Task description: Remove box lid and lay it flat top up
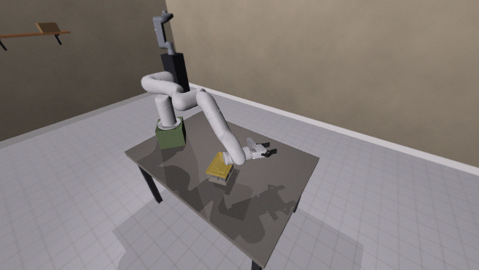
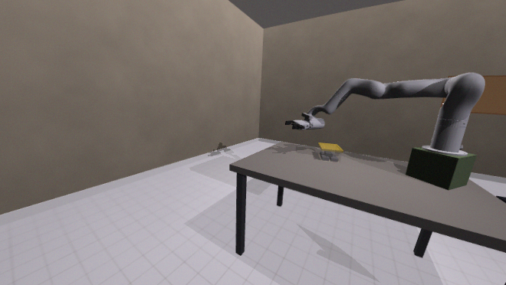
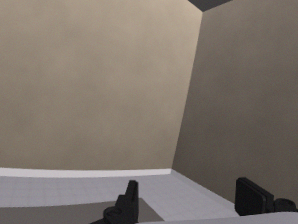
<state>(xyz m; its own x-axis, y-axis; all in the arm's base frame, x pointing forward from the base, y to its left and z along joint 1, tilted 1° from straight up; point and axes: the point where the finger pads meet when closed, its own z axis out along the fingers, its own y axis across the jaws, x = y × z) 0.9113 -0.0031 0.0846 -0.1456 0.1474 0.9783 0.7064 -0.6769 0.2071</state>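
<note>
Fingers (image 1: 270,149) spread as wide as they go, gripping nothing, and aimed level at the wall rather than down! The yellow lid (image 1: 218,165) sits on the box (image 1: 220,178) mid-counter (image 1: 290,170), left of the fingers in the top view and below them. In the exterior view it's lower right. The wrist must tip downward and pull back.

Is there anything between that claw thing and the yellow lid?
Nothing: in the exterior view the open gripper hangs above and beside the yellow lid, which sits on the box; only air separates them.
</note>
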